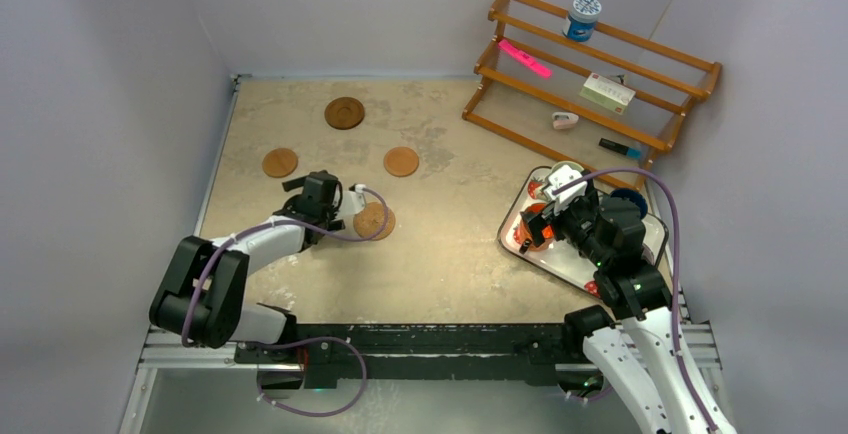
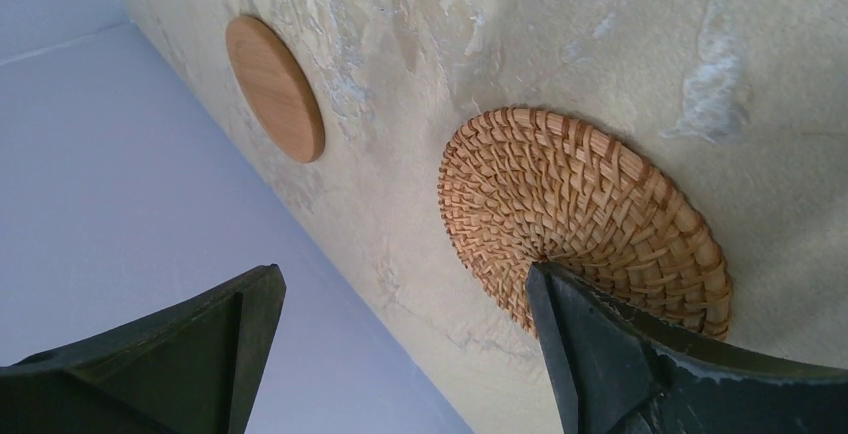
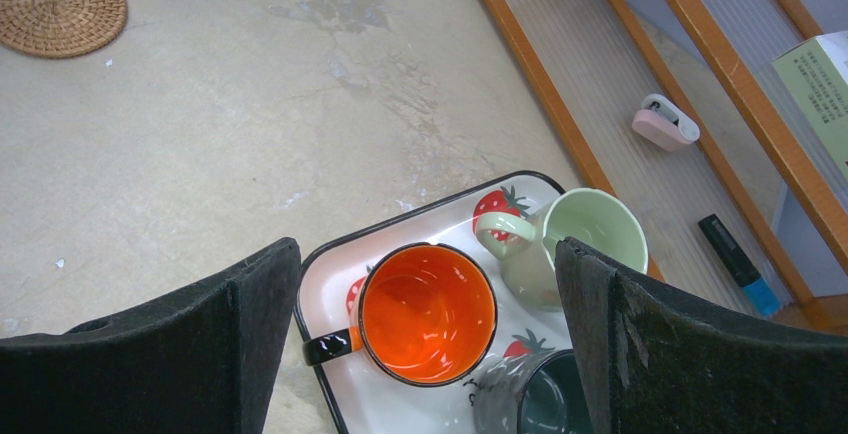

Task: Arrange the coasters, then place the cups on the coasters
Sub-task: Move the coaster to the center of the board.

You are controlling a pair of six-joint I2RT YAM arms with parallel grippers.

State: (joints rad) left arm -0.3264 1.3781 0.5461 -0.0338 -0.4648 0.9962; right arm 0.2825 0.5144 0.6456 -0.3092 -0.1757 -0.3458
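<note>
Four coasters lie on the table: a dark wooden one [image 1: 344, 112], a flat one [image 1: 280, 162] [image 1: 401, 161] and two woven ones [image 1: 374, 220]. My left gripper [image 2: 400, 284] is open and low beside a woven coaster [image 2: 580, 214], one fingertip at its near edge, nothing between the fingers. My right gripper [image 3: 428, 254] hangs open above the strawberry tray [image 3: 330, 276], straddling the orange cup [image 3: 428, 312]. The pale green cup [image 3: 585, 239] and a dark grey-teal cup [image 3: 545, 399] stand beside it. A dark blue cup [image 1: 628, 197] shows behind the right arm.
A stepped wooden rack [image 1: 590, 64] stands at the back right, holding a blue-and-white tub [image 1: 582, 16], a pink marker [image 1: 525, 57] and small items. Grey walls close in the table on the left, back and right.
</note>
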